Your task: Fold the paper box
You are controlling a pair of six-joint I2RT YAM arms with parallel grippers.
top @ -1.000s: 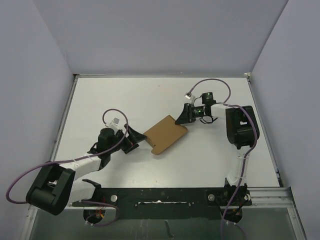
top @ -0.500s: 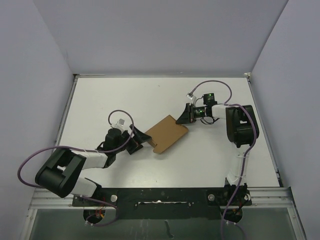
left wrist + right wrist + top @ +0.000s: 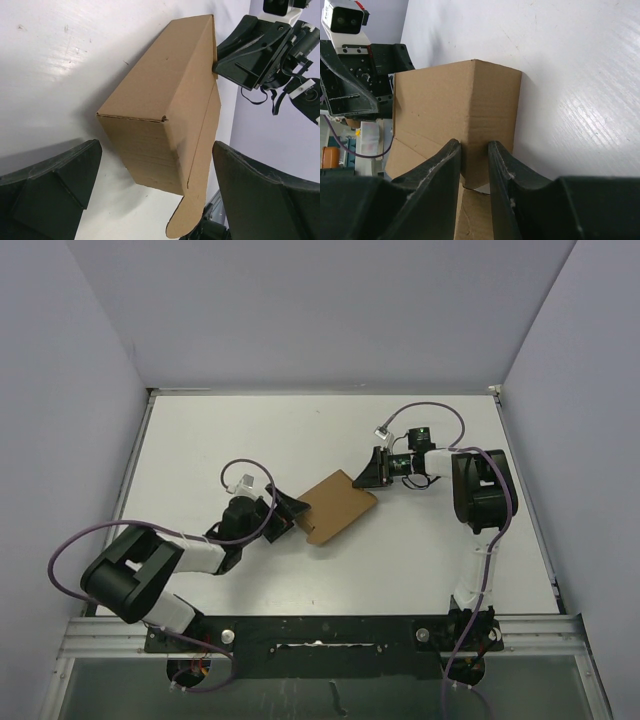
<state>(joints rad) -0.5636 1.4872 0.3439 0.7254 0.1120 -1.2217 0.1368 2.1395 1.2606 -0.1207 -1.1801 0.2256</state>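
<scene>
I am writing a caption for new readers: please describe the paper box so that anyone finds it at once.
Look at the middle of the white table. The paper box lies there, one end pinched by the right gripper, the open left gripper facing the other. It is the only brown thing.

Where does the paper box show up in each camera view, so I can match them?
Top external: the paper box lies mid-frame, between the two arms' tips.
Left wrist: it fills the middle, running up and right, inside the open left gripper.
Right wrist: it sits at centre, its near edge pinched by the right gripper.
Shared landmark: the right gripper clamped on the box's end.
</scene>
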